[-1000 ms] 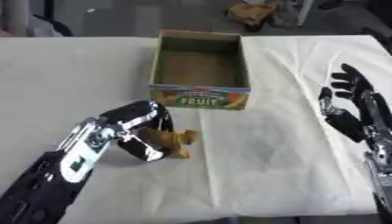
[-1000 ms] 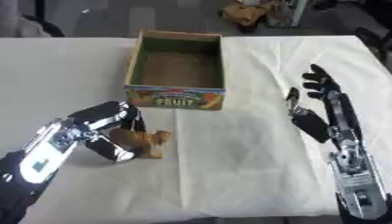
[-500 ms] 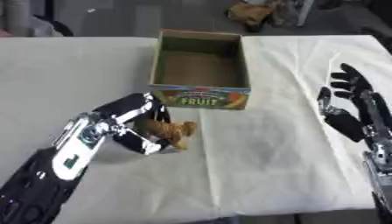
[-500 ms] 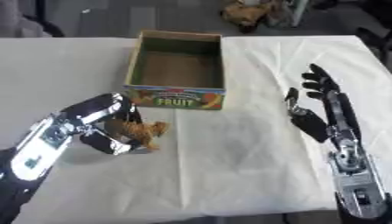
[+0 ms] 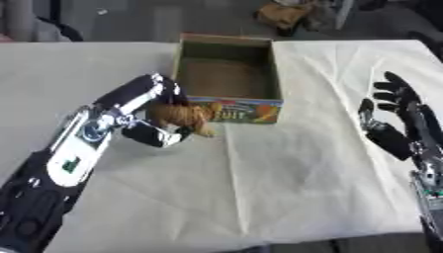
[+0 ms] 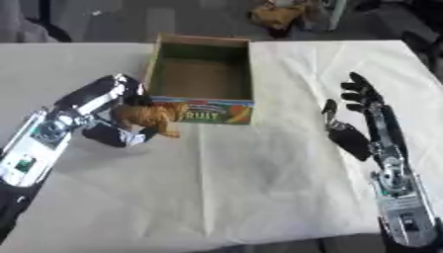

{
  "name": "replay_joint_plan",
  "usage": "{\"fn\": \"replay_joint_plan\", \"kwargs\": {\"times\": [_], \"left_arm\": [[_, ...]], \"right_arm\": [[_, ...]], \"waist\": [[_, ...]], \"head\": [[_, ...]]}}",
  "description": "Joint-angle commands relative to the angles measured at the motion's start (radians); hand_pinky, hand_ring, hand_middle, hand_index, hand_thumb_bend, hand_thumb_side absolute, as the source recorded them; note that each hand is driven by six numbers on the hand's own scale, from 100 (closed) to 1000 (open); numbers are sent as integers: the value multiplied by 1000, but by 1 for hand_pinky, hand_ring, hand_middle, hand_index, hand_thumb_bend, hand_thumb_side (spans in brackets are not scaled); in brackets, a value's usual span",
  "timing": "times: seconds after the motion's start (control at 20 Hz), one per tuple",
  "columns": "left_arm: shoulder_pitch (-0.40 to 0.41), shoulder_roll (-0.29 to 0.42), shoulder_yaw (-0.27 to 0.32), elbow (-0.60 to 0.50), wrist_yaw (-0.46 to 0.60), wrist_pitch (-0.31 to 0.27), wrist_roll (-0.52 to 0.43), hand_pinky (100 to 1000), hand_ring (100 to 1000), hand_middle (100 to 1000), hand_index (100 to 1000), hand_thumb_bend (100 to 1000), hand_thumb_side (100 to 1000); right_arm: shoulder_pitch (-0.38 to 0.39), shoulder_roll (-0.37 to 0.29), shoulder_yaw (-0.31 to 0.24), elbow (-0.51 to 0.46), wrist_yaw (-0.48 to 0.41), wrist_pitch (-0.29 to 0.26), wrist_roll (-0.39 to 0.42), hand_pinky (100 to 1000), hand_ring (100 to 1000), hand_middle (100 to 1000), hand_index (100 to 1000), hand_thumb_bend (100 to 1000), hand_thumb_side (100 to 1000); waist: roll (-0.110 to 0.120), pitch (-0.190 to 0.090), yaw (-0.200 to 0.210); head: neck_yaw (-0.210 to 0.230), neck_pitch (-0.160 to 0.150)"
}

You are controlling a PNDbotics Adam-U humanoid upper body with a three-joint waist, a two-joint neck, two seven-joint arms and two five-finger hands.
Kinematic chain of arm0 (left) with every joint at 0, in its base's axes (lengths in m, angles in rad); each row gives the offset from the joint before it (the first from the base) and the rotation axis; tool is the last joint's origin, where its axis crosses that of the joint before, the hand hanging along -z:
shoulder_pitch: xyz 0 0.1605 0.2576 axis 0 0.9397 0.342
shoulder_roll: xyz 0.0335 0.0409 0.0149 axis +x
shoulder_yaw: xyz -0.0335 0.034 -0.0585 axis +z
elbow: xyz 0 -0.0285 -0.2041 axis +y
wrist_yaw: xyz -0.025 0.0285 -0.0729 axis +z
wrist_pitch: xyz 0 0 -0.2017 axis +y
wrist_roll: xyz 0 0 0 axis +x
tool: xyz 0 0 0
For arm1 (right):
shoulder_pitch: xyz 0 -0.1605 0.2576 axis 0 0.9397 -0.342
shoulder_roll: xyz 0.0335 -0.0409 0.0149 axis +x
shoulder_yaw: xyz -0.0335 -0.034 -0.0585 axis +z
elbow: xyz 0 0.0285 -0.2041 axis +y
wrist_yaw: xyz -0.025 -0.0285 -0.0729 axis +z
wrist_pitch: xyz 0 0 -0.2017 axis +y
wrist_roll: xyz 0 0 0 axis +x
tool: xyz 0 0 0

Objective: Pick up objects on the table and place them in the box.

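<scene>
Left hand [image 5: 154, 114] curling its fingers round a brown, toy-like object [image 5: 183, 114], holding it raised just in front of the cardboard fruit box [image 5: 228, 74]; right hand [image 6: 362, 114] raised above the white tablecloth [image 5: 294, 168], fingers spread and gripping nothing

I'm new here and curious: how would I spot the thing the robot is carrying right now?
Find the open cardboard box with the fruit label on the white-covered table. At its front left corner, the left hand curls around a small orange-brown object, held up against the box front. It is the only loose item above the cloth.
</scene>
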Motion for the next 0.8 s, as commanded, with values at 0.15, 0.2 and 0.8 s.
{"fn": "replay_joint_plan", "kwargs": {"times": [0.15, 0.2, 0.8], "left_arm": [[-93, -3, 36, 55, -8, 21, 70, 445, 420, 452, 580, 299, 114], [-111, -9, 41, 75, -15, 24, 83, 445, 420, 453, 581, 299, 114], [-283, -65, 139, 369, -116, 63, 206, 492, 449, 484, 600, 313, 125]], "right_arm": [[-13, -9, 5, -22, -9, -4, 7, 803, 836, 830, 1000, 100, 384], [-14, -9, 7, -22, -10, -4, 9, 803, 836, 830, 1000, 100, 383], [-57, -3, 44, -23, -20, -18, 39, 803, 838, 830, 1000, 100, 369]], "waist": [[3, -11, -15], [4, -10, -21], [9, 27, -139]], "head": [[12, 6], [13, 6], [62, -24]]}}
